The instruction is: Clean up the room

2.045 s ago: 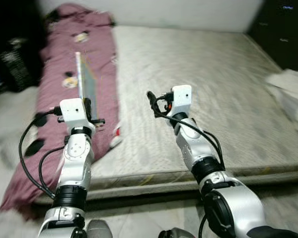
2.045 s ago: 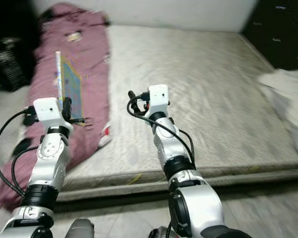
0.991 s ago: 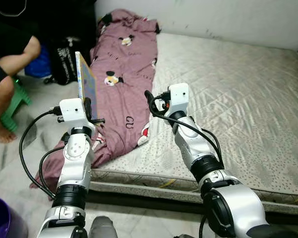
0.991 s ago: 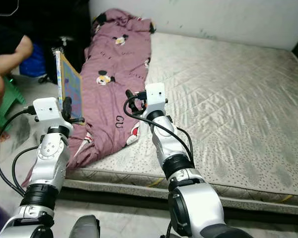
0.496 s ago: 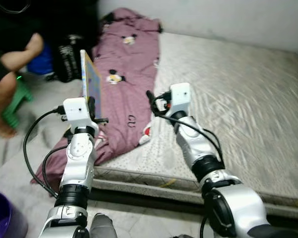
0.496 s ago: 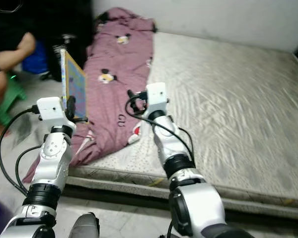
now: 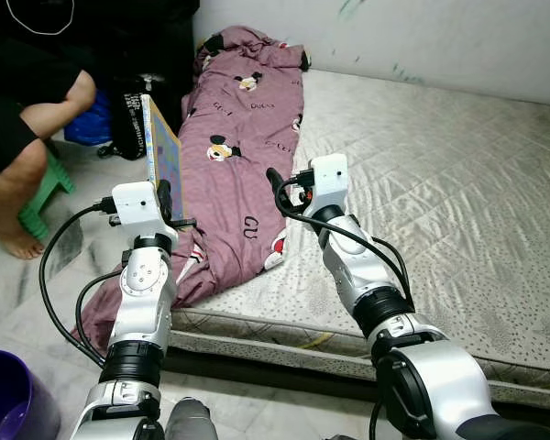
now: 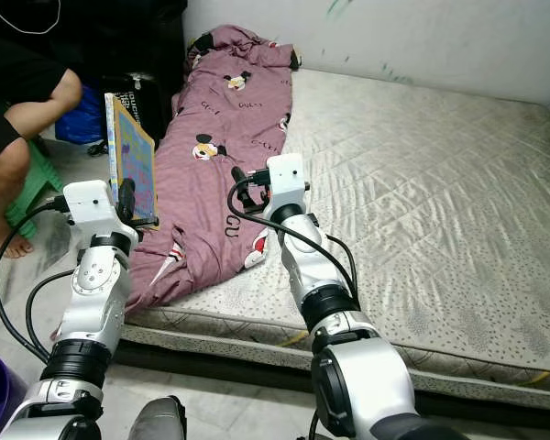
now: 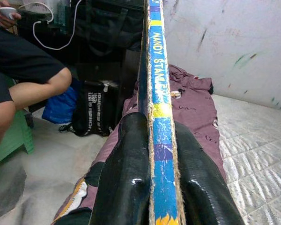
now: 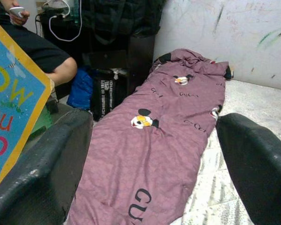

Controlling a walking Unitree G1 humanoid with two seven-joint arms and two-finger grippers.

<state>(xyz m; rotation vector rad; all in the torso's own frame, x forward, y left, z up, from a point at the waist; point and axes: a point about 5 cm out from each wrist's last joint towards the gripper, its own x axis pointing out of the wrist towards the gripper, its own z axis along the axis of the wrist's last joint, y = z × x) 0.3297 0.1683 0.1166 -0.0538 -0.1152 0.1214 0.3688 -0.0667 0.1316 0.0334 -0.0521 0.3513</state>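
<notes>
at the far left a person (image 7: 18, 119) sits on a green stool (image 7: 38, 197), a bare foot on the pale floor (image 7: 46, 293), and a purple bucket (image 7: 9, 408) stands at the near left corner by the robot's side. beside the person a black bag (image 7: 130, 115) and a blue bag (image 7: 90, 128) lean at the dark wall. the left gripper (image 7: 170, 203) is raised over the strip of floor just left of the mattress, its two black fingers clamped on the lower edge of a thin picture book (image 7: 162, 156) held upright on its edge; the left wrist view adds what the head views cannot — the worn blue-and-yellow spine (image 9: 160, 112) pinched between both pads, with printed lettering running along it. next comes a maroon blanket (image 7: 234, 174) with cartoon mouse prints, stretched along the left side of the mattress (image 7: 440, 202) and spilling over its near left corner onto the floor. the right gripper (image 7: 277, 188) hovers above the blanket's near part, jaws wide apart and holding nothing; its wrist view shows the book's colourful cover (image 10: 11, 93) at one side and the blanket between the fingers. to the right the grey quilted mattress lies bare up to the white wall (image 7: 422, 37) — its near edge runs across in front of the robot.
</notes>
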